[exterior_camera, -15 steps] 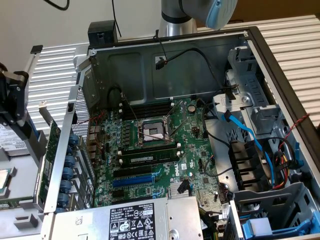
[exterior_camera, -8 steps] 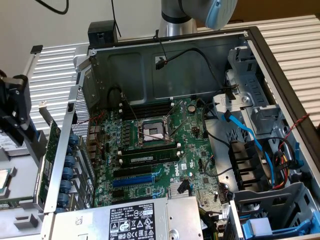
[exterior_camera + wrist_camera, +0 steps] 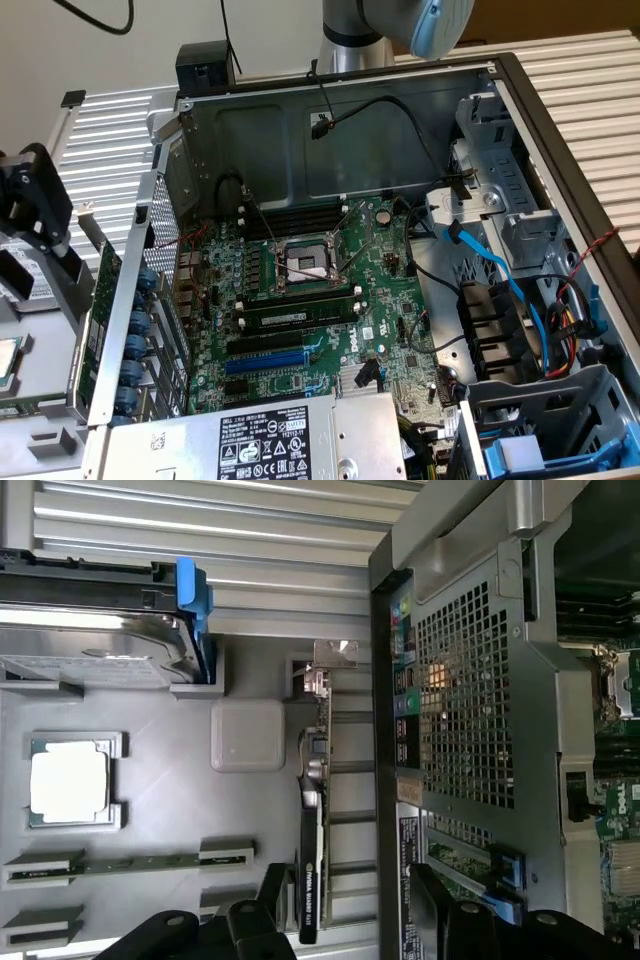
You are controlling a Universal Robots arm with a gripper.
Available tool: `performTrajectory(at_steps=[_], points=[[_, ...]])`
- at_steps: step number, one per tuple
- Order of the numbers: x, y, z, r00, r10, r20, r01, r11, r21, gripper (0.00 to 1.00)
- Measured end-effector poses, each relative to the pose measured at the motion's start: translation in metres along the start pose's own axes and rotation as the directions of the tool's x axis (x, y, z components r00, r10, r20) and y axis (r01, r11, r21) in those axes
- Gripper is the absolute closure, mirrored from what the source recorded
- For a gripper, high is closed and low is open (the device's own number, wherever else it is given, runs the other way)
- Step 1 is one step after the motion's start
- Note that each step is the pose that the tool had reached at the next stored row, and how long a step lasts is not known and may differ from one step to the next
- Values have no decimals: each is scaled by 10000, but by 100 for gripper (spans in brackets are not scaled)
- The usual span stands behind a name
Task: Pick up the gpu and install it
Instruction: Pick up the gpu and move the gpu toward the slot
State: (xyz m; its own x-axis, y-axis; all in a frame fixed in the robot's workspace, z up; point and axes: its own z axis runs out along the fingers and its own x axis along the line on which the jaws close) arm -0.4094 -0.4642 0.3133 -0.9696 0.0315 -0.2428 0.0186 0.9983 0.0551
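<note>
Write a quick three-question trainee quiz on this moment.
1. True or false: the gpu is already seated on the motherboard.
2. The pincer is: A) shut on the gpu, B) open, C) shut on a memory stick.
3. In the exterior view, on which side of the case does the grey tray lie?
Key: 1 false, it stands on edge in the tray. 2 B. 3 left.

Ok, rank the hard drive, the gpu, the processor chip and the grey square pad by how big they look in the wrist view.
1. hard drive, clearly largest.
2. gpu, seen edge-on: long but thin, so its place is unsure.
3. processor chip and grey square pad look alike; not ranked.
</note>
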Motion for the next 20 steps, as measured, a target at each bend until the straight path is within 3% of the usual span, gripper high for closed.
performTrajectory(at_steps=[6, 15, 20], points=[[50, -15, 70, 10000, -4, 62, 4, 10000, 0, 40], [94, -157, 180, 9998, -10, 206, 10, 10000, -8, 40], [103, -215, 266, 9997, 51, 220, -50, 10000, -78, 40]])
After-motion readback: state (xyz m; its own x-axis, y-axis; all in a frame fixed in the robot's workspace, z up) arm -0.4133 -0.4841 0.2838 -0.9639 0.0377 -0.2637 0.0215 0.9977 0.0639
